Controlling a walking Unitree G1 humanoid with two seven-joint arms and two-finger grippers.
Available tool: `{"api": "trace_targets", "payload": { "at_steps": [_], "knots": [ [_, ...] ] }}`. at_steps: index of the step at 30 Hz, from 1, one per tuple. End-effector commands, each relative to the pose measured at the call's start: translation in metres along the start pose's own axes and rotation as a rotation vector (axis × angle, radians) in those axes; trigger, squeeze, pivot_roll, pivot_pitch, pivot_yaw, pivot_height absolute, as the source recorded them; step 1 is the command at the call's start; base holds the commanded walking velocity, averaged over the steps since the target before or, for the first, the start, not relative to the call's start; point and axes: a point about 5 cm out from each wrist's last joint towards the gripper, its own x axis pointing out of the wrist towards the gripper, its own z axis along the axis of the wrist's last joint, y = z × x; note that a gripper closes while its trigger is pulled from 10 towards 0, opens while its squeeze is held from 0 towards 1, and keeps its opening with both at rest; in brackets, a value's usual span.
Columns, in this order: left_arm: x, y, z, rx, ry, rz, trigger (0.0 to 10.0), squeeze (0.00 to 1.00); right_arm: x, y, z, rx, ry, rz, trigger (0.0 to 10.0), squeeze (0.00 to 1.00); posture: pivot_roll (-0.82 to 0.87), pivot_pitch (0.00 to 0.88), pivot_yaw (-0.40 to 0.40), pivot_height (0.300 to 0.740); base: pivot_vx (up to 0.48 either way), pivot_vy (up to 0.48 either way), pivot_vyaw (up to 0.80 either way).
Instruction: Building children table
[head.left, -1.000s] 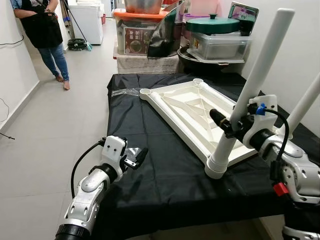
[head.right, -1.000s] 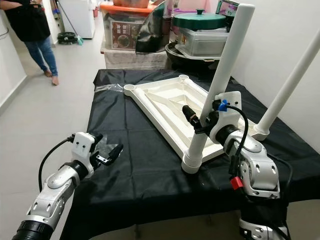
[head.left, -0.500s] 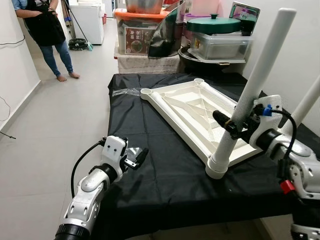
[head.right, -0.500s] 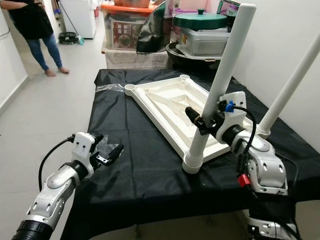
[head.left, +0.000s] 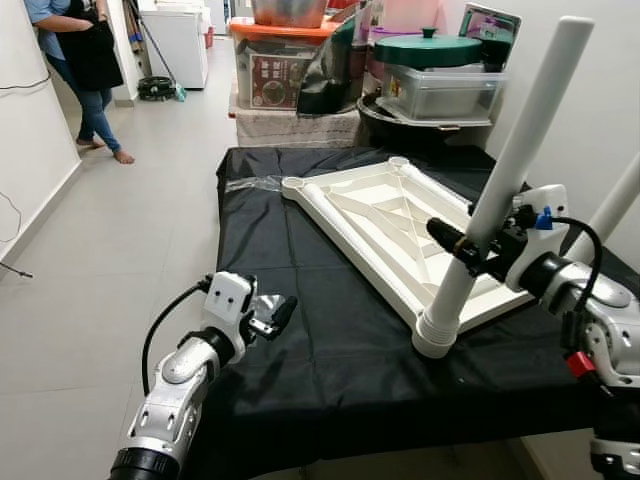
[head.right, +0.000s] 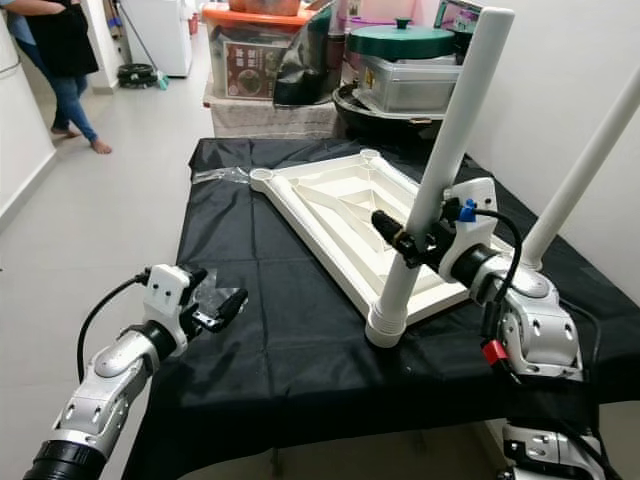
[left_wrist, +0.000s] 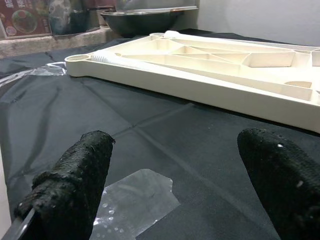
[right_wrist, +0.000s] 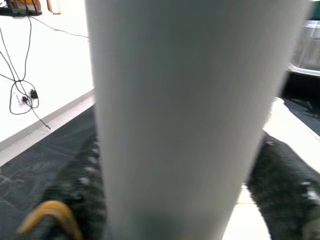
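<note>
A white children's tabletop (head.left: 385, 225) lies upside down on a table under a black cloth (head.left: 330, 350). One white leg (head.left: 505, 170) stands in its near corner socket, tilted back. A second leg (head.left: 618, 200) rises at the right edge. My right gripper (head.left: 462, 245) grips the near leg low down. In the right wrist view the leg (right_wrist: 190, 100) sits between the two black fingers (right_wrist: 75, 195). My left gripper (head.left: 272, 318) hovers open over the cloth near the table's left front, with nothing between its fingers (left_wrist: 75, 185).
A scrap of clear plastic film (left_wrist: 135, 200) lies under the left gripper. Storage boxes and a green-lidded pot (head.left: 425, 50) crowd the far end of the table. A wall runs along the right. A person (head.left: 80, 60) stands far down the hallway on the left.
My right wrist has turned slightly in place while still holding the leg. The person has stepped further left. The left arm has not moved.
</note>
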Motion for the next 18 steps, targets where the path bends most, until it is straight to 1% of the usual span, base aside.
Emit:
{"api": "trace_targets", "payload": {
  "at_steps": [1, 2, 4, 5, 12, 18],
  "knots": [
    [-0.003, 0.001, -0.004, 0.016, 0.018, -0.007, 10.0, 0.0, 0.0, -0.002, 0.0, -0.007, -0.004, 0.009, 2.0, 0.0, 0.0, 0.0, -0.055, 0.74, 0.0, 0.0, 0.0],
    [-0.003, 0.001, -0.004, 0.016, 0.018, -0.006, 10.0, 0.0, 0.0, -0.004, 0.0, -0.01, -0.003, 0.01, 0.4, 0.0, 0.0, 0.0, -0.056, 0.74, 0.0, 0.0, 0.0],
    [-0.003, 0.001, -0.004, 0.016, 0.019, -0.006, 10.0, 0.0, 0.0, -0.004, 0.0, -0.012, -0.003, 0.011, 0.4, 0.0, 0.0, 0.0, -0.056, 0.74, 0.0, 0.0, 0.0],
    [-0.003, 0.001, -0.004, 0.016, 0.02, -0.006, 10.0, 0.0, 0.0, -0.005, -0.001, -0.015, -0.001, 0.013, 0.0, 0.0, 0.0, 0.0, -0.057, 0.74, 0.0, 0.0, 0.0],
    [-0.002, 0.001, -0.005, 0.018, 0.02, -0.004, 10.0, 0.0, 0.0, -0.009, -0.006, -0.019, 0.011, 0.012, 0.0, 0.0, 0.0, 0.0, -0.061, 0.74, 0.0, 0.0, 0.0],
    [-0.002, 0.001, -0.005, 0.019, 0.019, -0.002, 10.0, 0.0, 0.0, -0.006, -0.011, -0.003, 0.013, 0.005, 0.0, 0.0, 0.0, 0.0, -0.062, 0.74, 0.0, 0.0, 0.0]
  ]
}}
